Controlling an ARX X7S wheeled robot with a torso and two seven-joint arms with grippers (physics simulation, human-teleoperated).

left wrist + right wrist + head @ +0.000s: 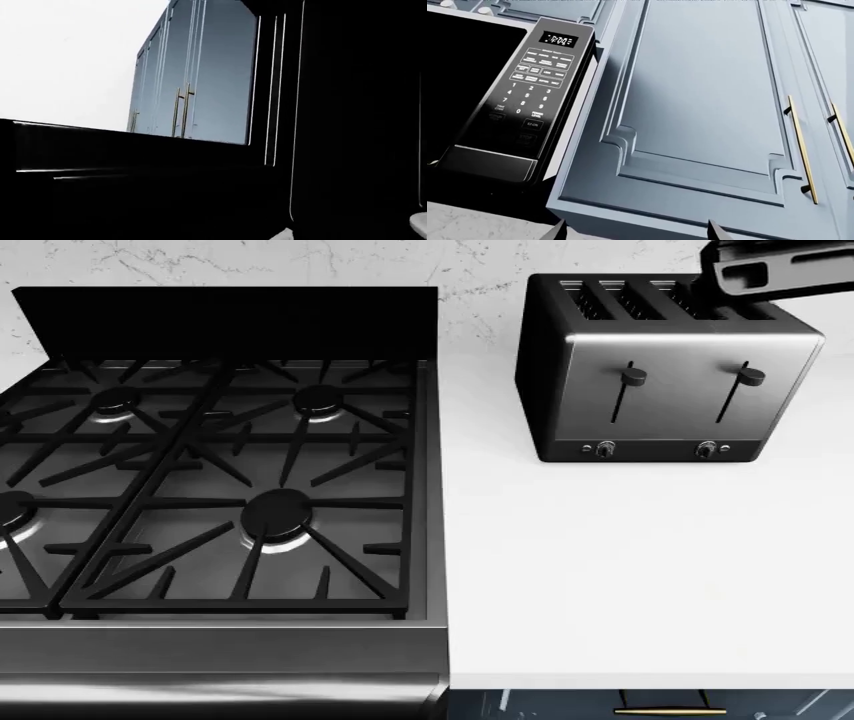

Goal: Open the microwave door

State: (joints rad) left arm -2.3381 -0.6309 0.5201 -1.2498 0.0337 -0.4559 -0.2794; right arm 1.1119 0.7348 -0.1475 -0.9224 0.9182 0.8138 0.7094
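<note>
The microwave (pixel 507 100) hangs under blue-grey cabinets in the right wrist view. Its dark glass door (pixel 460 75) is at the left and its keypad panel (pixel 534 85) with a lit display is beside it. My right gripper (pixel 636 232) is open, with only its two dark fingertips (pixel 557 231) showing, spread wide. It is below the cabinet next to the keypad panel and touches nothing. Black surfaces very close to the camera fill most of the left wrist view. Left gripper fingers cannot be made out there. The head view shows no microwave.
Below, a gas stove (pixel 200 470) sits at the left. A steel toaster (pixel 667 370) stands on the white counter (pixel 627 580). Part of my right arm (pixel 781 265) crosses the upper right corner. Cabinets with gold handles (pixel 800 150) are right of the microwave.
</note>
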